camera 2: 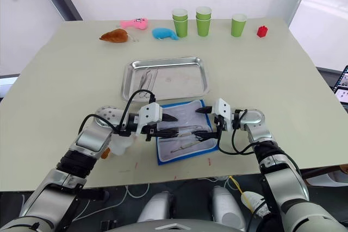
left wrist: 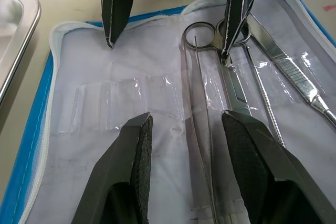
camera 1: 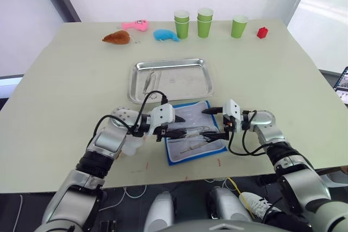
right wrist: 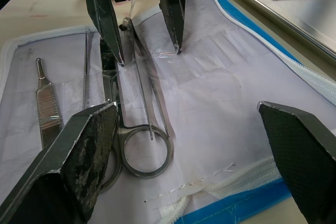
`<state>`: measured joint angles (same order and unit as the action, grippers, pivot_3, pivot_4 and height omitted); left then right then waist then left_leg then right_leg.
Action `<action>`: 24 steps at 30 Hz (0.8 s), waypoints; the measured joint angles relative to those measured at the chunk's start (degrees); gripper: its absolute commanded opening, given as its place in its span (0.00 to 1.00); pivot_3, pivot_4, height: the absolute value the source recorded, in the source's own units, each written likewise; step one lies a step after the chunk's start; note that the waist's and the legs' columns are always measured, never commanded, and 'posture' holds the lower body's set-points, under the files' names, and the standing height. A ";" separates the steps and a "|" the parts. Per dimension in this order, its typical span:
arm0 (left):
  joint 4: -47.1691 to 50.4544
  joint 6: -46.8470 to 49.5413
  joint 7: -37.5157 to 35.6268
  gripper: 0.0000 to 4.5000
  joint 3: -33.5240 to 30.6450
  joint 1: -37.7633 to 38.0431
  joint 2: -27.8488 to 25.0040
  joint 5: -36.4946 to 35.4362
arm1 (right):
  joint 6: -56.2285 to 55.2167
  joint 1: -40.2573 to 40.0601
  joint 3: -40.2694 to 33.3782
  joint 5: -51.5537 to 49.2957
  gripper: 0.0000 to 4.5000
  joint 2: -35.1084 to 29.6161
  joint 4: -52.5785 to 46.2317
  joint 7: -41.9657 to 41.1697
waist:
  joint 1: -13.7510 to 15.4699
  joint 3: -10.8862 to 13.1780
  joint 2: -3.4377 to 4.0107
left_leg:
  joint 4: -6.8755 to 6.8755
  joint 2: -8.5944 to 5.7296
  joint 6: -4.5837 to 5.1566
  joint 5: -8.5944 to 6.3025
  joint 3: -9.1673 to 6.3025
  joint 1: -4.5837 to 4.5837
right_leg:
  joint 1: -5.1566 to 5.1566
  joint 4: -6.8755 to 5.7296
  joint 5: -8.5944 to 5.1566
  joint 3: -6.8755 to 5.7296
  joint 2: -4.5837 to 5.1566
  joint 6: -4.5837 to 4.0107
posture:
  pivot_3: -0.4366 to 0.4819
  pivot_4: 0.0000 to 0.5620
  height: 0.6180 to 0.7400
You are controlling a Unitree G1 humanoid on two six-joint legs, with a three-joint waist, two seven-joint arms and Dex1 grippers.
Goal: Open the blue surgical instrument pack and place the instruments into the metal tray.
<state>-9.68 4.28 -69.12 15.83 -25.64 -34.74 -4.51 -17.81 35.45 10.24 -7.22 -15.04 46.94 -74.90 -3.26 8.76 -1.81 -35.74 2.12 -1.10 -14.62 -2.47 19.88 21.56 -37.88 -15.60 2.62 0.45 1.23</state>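
The tabletop [camera 1: 65, 80] is broad and pale, with the task's things gathered near its front edge. The metal tray [camera 1: 206, 77] sits just behind the blue surgical instrument pack [camera 1: 173, 160], close to it; a few thin silver tools already lie in the tray's left part. The pack lies unzipped and flat, its whitish lining up and its blue border showing all round.

The left end effector [camera 1: 179, 126] and the right end effector [camera 1: 215, 119] face each other low over the lining, the left with its fingers half closed around a thin instrument, the right with its fingers spread and the scissors between them.

The instruments [left wrist: 220, 77] still in the pack lie under clear sleeves: ring-handled scissors [right wrist: 139, 145], a thin probe [right wrist: 85, 72] and a flat-handled tool [right wrist: 46, 98] beside them.

Along the far edge stand three sets of green cups [camera 1: 204, 21], a brown plush toy [camera 1: 117, 37], a pink toy [camera 1: 136, 24], a blue plush toy [camera 1: 165, 35] and a small red block [camera 1: 262, 32].

The tools are probably light, stiff and slippery, lying nearly flush with soft fabric that may lift or wrinkle with them. The scissors look best taken across the shank just below the rings, then drawn lengthwise out of the sleeve; a pinch on the polished blades would likely slip.
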 measured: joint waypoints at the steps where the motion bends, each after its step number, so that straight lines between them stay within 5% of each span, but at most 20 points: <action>1: -0.05 0.08 0.03 0.35 0.10 0.05 -0.06 0.17 | 0.00 -0.01 0.00 -0.01 1.00 0.00 -0.02 0.02 | 0.00 0.00 0.00 | 0.00 0.00 0.00 0.00 0.00 0.00 | 0.00 0.00 0.00 0.00 0.00 0.00 | 0.48 0.27 1.00; 4: -0.06 0.24 0.11 0.03 0.25 0.30 -0.13 0.15 | 0.00 -0.18 0.00 -0.07 1.00 -0.04 -0.29 0.09 | 0.02 0.00 0.00 | 0.00 0.00 0.00 0.00 -0.01 0.01 | 0.00 0.00 0.00 -0.01 0.00 0.00 | 0.48 0.27 1.00; 5: -0.06 0.28 0.16 0.01 0.25 0.27 -0.18 0.18 | 0.00 -0.21 0.00 -0.07 1.00 -0.03 -0.30 0.10 | 0.02 -0.01 0.00 | 0.00 0.00 0.00 0.00 -0.01 0.00 | 0.00 0.00 0.00 -0.01 0.00 0.00 | 0.48 0.27 1.00; 24: 3.42 6.98 -0.98 0.01 1.93 -1.80 -1.56 1.08 | 0.04 -0.60 0.00 -0.20 1.00 0.00 -0.96 0.25 | -0.04 -0.02 -0.02 | 0.08 -0.02 0.00 0.00 0.02 0.00 | 0.02 0.03 0.00 0.01 -0.04 0.00 | 0.48 0.27 1.00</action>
<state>-6.26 11.25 -70.10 17.76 -27.44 -36.30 -3.43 -17.77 34.85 10.24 -7.41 -15.04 45.98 -74.65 -3.30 8.75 -1.83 -35.66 2.11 -1.10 -14.62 -2.45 19.88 21.58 -37.86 -15.60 2.62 0.41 1.24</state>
